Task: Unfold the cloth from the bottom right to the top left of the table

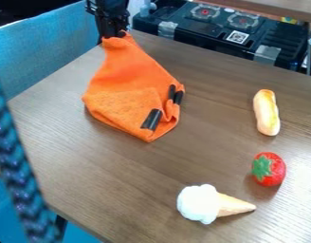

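Observation:
The black gripper (114, 34) is at the top left of the camera view, above the table's far left edge, shut on the upper corner of the orange cloth. From there the orange cloth (126, 97) hangs down in a taper, its wider lower part resting on the wooden table (145, 171). Black strips mark the cloth's lower right side, where the fabric is bunched or folded over. One pointed corner lies toward the table's middle.
On the right side lie a bread-like toy (266, 112) and a red strawberry (269, 169). A toy ice cream cone (208, 204) lies near the front. A black toy stove (215, 31) stands behind the table; a blue braided thing (15, 166) crosses the left edge.

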Robot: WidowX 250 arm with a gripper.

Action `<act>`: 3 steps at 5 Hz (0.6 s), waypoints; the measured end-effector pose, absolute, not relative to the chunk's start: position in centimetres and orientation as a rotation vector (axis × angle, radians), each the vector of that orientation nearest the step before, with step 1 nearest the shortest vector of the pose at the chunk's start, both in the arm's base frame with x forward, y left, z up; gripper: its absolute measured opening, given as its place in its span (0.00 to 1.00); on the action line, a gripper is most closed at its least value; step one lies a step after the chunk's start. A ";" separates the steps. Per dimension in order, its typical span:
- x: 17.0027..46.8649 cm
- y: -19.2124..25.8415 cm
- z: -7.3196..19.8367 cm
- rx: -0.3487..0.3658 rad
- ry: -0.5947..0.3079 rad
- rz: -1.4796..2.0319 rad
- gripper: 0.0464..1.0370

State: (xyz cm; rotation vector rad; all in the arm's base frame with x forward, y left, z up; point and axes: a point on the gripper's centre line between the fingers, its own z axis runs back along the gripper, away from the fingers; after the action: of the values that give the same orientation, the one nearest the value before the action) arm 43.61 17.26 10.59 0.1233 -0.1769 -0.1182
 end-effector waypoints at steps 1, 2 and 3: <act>43.6 17.8 9.9 0.043 -0.136 0.062 0.15; 43.0 18.8 10.4 -0.021 -0.148 0.141 0.39; 42.8 18.8 8.9 -0.041 -0.172 0.148 0.70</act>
State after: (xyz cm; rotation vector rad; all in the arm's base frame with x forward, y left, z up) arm 42.77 18.78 8.93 -0.0413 -0.1721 0.1479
